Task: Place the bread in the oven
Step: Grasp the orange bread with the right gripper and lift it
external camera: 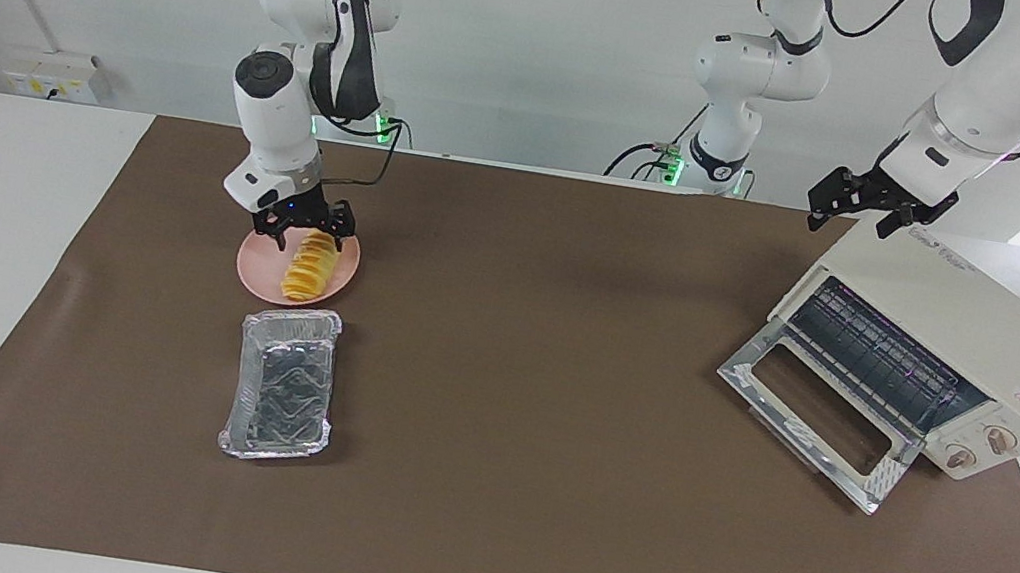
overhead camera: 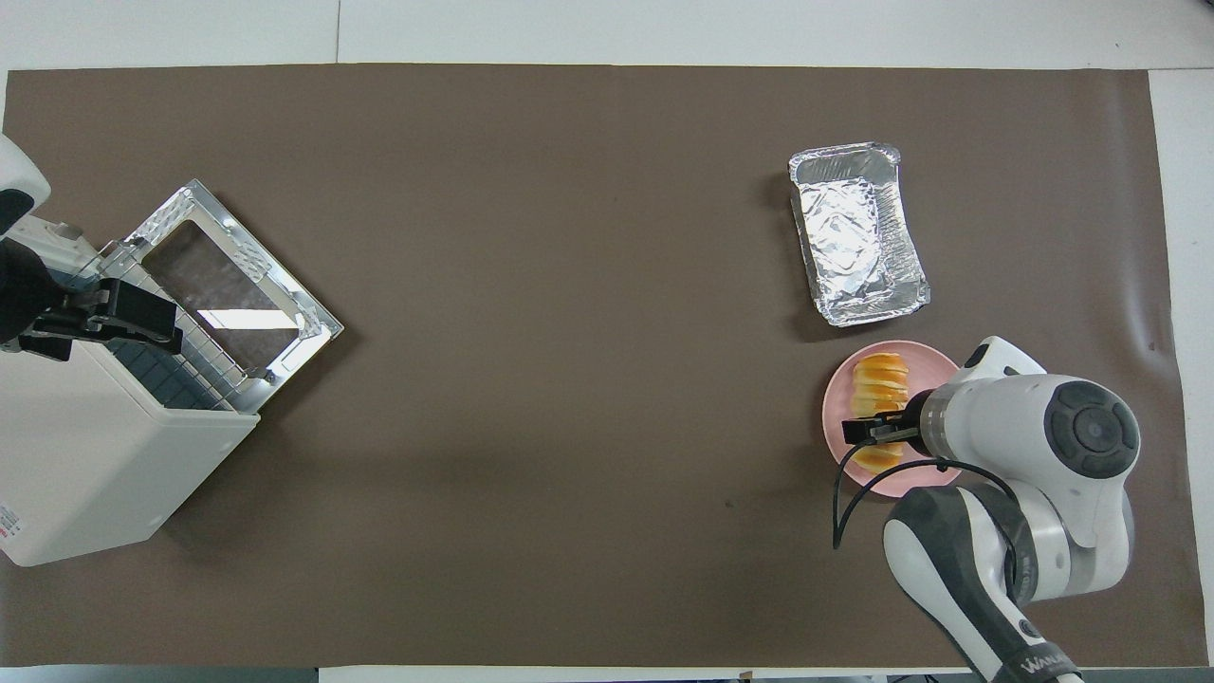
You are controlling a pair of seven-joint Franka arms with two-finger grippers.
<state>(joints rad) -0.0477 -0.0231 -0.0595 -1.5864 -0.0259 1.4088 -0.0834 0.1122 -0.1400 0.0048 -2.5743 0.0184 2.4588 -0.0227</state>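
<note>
Two fingers of your right gripper (external camera: 304,229) straddle the bread (external camera: 309,267) on the pink plate (external camera: 254,274), toward the right arm's table edge; seat lower, centred, before closing.

Crinkled shiny foil tray (external camera: 283,384), matt mat (external camera: 541,352)

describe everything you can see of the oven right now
The oven is a cream-white boxy countertop toaster oven that looks like painted metal, standing at the left arm's end of the table, partly on the brown mat. Its glass drop-down door, framed in shiny metal, hangs open. A dark wire rack shows inside, and two round knobs sit beside the opening. It is turned at an angle to the table's edge. The left gripper is over its top; contact cannot be judged.
</note>
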